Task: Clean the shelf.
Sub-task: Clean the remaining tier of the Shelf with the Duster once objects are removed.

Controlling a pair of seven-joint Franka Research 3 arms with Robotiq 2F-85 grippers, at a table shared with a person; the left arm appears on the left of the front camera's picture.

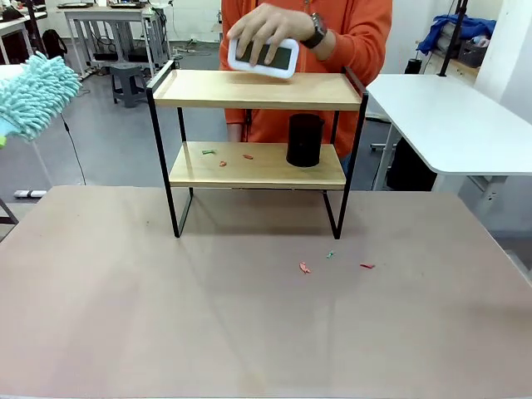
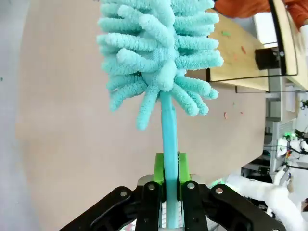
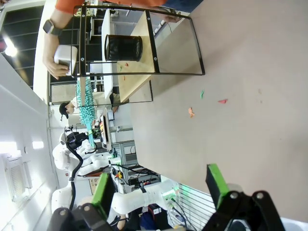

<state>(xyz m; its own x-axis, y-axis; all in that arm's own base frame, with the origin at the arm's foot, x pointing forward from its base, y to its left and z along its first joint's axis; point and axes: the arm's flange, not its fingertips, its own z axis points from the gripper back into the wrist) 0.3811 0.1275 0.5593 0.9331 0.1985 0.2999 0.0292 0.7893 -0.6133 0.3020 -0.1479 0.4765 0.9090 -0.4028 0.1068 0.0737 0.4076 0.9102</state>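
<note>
Clamping a teal duster (image 2: 159, 62), the left gripper (image 2: 171, 166) sits off the front view's left edge; the right gripper (image 3: 160, 187) gapes empty; top centre, a hand (image 1: 270, 32) holds a white box (image 1: 264, 60) over the shelf (image 1: 258, 90).

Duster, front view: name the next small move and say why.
Probably swing the duster, gripped in the shut left jaws, rightwards towards the lower board of the shelf. It hangs well left of the shelf, and scraps lie on that board's left part, apart from the cup; a hand holds something white over the top.
</note>
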